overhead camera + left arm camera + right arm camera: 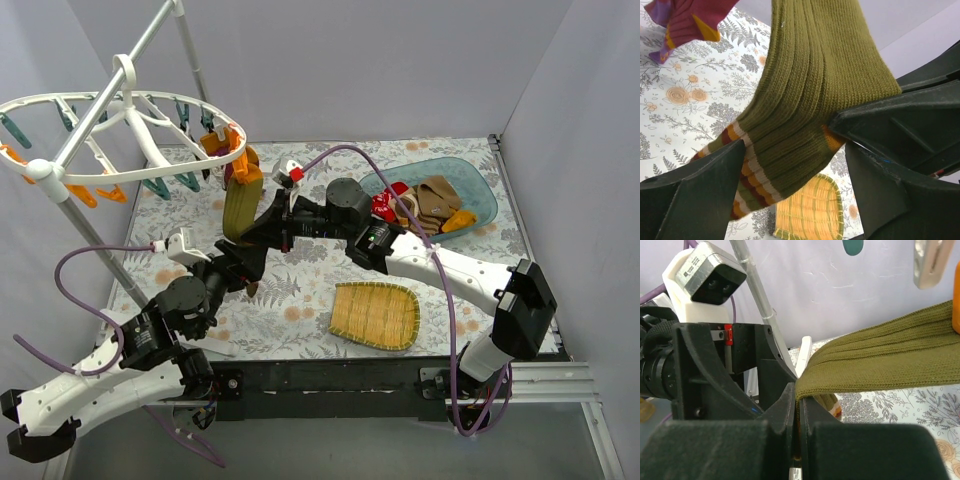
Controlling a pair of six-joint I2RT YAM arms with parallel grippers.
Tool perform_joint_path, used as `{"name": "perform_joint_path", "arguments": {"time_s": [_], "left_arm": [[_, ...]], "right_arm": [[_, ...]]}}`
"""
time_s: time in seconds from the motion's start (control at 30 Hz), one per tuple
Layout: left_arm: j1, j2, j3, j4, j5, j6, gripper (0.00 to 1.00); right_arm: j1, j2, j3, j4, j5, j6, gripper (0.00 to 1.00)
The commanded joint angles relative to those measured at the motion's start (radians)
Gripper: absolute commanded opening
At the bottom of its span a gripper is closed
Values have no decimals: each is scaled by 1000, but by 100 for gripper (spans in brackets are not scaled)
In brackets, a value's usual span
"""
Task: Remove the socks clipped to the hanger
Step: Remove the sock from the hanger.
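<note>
Your right claw (797, 405) is clenched on the lower edge of the olive sock (815, 65), the fabric pinched flat between its fingers. Your left claw (795, 155) is released: its fingers stand wide apart on either side of the sock's striped cuff and grip nothing.

The sock hangs from the right side of the hanger (50, 100). Its top appears to be caught in an orange clip (243, 158), and the body stretches down and toward your right claw. So the step in hand looks like pulling this one sock free, with the right arm alone doing the holding for now.

The next move calls for a steady pull down and away from the clip. Close the left claw on the cuff first. Expect the light frame to swing on its pole stand (190, 50) as the sock gives.

A red-and-purple sock (685, 20) hangs close beside this one, so keep your pull off it. The blue tray (480, 190) with a few loose socks (430, 200) sits well to your right, and the woven basket (375, 315) lies on the table below. Your own right arm crowds the path toward the tray.
</note>
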Motion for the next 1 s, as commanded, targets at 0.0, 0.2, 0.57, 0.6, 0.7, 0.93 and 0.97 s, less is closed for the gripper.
{"name": "perform_joint_path", "arguments": {"time_s": [0.0,0.2,0.57,0.6,0.7,0.93,0.97], "left_arm": [[-4,21,-14,47,-29,35,74],[-4,15,-25,43,-66,24,37],[-4,9,-34,15,-113,9,0],[-4,2,-37,13,-114,7,0],[-4,-7,-48,12,-106,4,0],[-4,-30,-76,4,-87,-10,0],[-4,-36,-79,4,-87,-10,0]], "right_arm": [[15,-3,53,23,-30,18,1],[20,5,53,24,-27,21,1],[26,26,50,46,-13,40,1],[26,26,49,46,-12,41,1],[27,28,49,51,-6,43,1],[29,28,41,41,19,40,1],[29,26,38,40,25,38,1]]}}
